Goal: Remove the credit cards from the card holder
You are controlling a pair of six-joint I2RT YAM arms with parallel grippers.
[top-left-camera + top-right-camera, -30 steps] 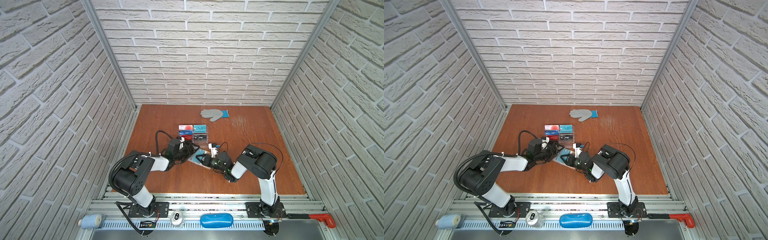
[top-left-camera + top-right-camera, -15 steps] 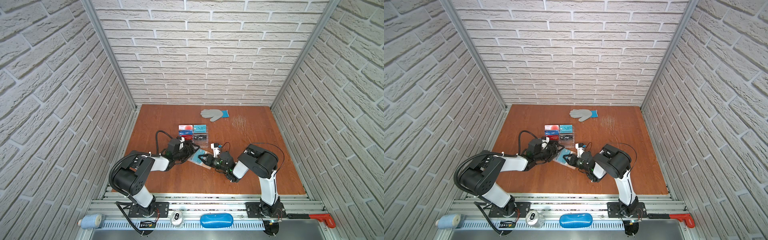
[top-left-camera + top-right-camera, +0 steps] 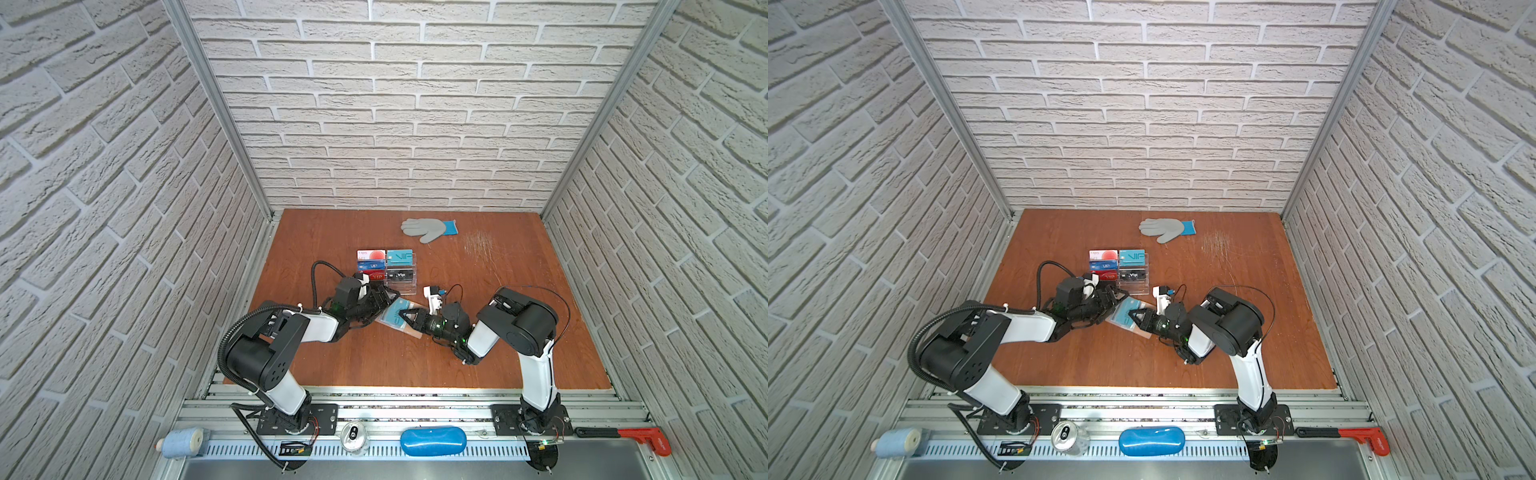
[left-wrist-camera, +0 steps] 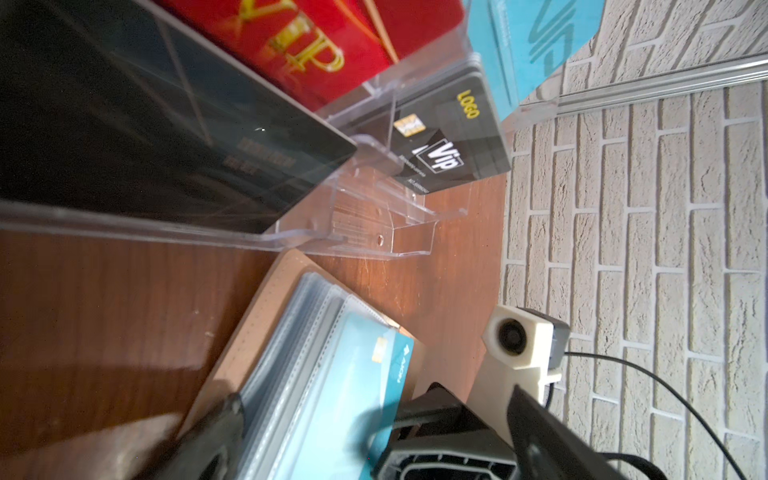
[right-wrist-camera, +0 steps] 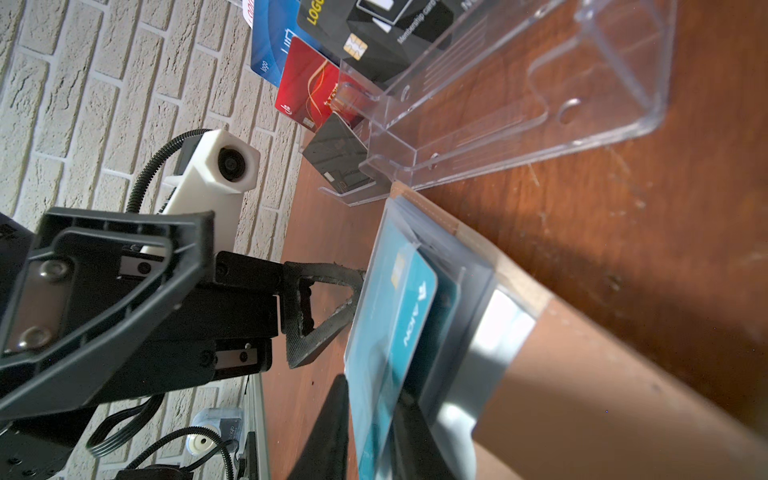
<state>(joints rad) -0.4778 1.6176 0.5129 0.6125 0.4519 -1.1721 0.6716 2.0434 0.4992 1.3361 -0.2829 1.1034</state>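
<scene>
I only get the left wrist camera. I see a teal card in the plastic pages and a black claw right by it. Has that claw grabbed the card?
Observer: The right wrist view shows the right claw with a finger on each side of the teal card; whether it pinches yet, I cannot tell.
Operator: What's my own claw doing?
Observer: The left claw is open, one fingertip against the card holder's clear pages.
Operator: Any cards I'm missing?
Observer: In both top views a blue card and a white card with a red circle stand in the clear stand.
</scene>
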